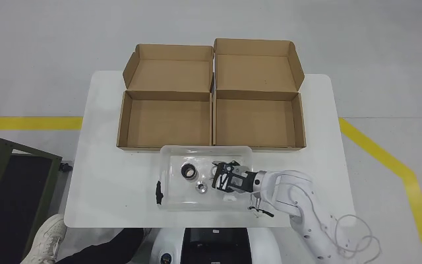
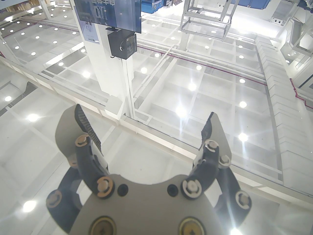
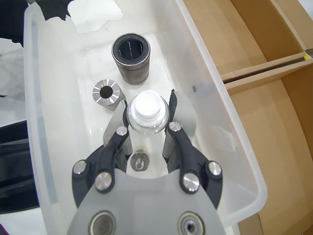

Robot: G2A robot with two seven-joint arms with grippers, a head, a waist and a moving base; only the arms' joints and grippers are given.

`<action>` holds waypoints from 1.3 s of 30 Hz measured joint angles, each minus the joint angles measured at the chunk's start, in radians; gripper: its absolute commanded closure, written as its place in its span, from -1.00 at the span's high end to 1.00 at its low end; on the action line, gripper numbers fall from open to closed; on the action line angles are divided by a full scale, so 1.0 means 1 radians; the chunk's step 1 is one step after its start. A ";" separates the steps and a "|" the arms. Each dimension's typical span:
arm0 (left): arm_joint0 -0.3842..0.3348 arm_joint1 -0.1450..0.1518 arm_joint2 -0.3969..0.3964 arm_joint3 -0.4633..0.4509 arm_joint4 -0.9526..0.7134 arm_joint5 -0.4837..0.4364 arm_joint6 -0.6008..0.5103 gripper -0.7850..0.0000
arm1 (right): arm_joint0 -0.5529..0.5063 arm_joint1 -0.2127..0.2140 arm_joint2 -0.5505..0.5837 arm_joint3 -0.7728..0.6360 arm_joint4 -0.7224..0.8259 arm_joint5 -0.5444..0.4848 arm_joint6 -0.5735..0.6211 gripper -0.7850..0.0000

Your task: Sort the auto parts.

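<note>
Top view: a white table on a grey floor with yellow lines carries a clear bin. Two open cardboard boxes lie just behind the bin. Inside the bin the right gripper clamps a white-capped part, beside a silver bushing and a dark bearing. The left gripper gapes wide, facing ceiling lights.

White rectangular table: two open brown cardboard boxes side by side on the 12 o'clock half, left box touching right box, lids folded back. Clear plastic bin just beside them at 6 o'clock. Right gripper is inside the bin, arm entering from 4 o'clock, tips at a whitish round part. Dark metal cylinder at the gripper's 9 o'clock, small silver part at its 8 o'clock. Black tape strip on the bin's 8 o'clock rim.
</note>
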State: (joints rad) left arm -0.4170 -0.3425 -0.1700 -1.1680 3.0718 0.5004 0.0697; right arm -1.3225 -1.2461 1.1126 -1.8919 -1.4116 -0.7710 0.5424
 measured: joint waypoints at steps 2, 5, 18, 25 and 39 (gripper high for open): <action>0.000 0.000 0.000 0.000 0.000 0.000 0.000 1.00 | -0.014 0.004 0.005 -0.033 -0.004 -0.004 -0.010 -1.00; 0.000 0.000 0.000 0.000 0.000 0.000 0.000 1.00 | -0.040 0.011 0.018 -0.082 -0.021 -0.004 -0.039 -1.00; 0.000 0.000 0.000 0.000 0.000 0.000 0.000 1.00 | -0.084 0.031 0.066 -0.175 -0.007 -0.031 -0.262 -1.00; 0.000 0.000 0.000 0.000 0.000 0.000 0.000 1.00 | -0.046 0.033 0.071 -0.160 0.081 -0.054 -0.394 -1.00; 0.000 0.000 0.000 0.000 0.000 0.000 0.000 1.00 | -0.029 0.040 0.152 -0.181 0.237 -0.069 -0.634 -1.00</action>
State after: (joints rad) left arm -0.4170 -0.3425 -0.1700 -1.1680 3.0718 0.5004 0.0697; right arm -1.3516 -1.2057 1.2650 -2.0726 -1.1741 -0.8397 -0.0920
